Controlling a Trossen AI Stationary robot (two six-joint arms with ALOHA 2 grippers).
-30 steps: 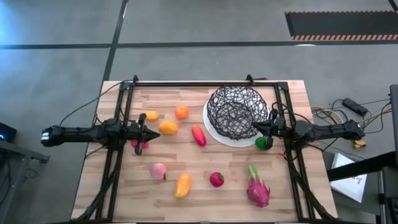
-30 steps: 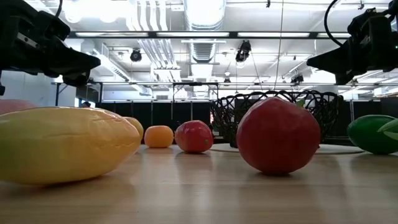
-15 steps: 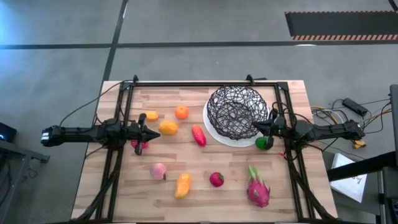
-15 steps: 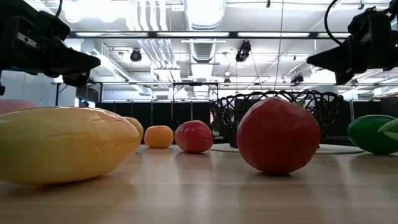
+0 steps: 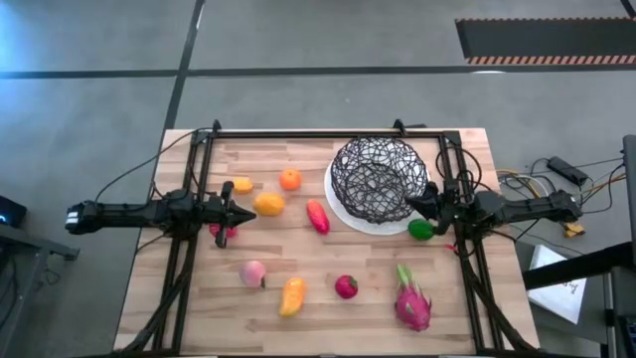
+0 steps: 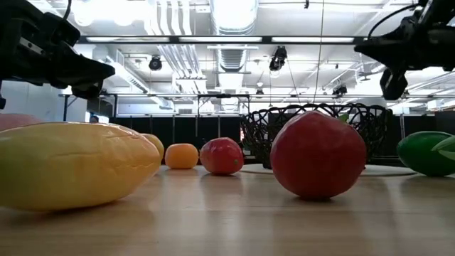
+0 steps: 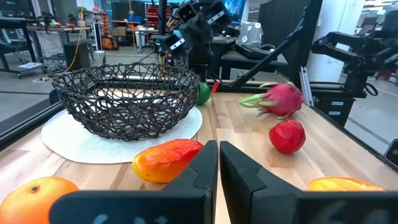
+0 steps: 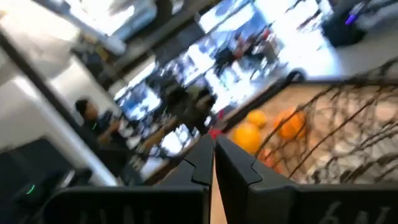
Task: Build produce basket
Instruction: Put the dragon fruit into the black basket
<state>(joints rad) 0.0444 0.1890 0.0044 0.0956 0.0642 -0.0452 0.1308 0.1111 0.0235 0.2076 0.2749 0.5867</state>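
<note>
1. Your right gripper hangs with fingers pressed together, empty, at the basket rim; a careless swing could snag the mesh.
2. Your left gripper, also closed and empty, waits near the orange-yellow fruit.
3. The green fruit beside the plate could roll if nudged.
4. All produce lies outside the basket.

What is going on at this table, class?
Two robot arms are set to fill a wire basket with toy produce, but nothing is in it yet. The left pincer hangs shut and empty by the yellow-orange piece. The right pincer is shut and empty too, at the basket's edge above the green piece. The dragon fruit and the rest lie on the table.
</note>
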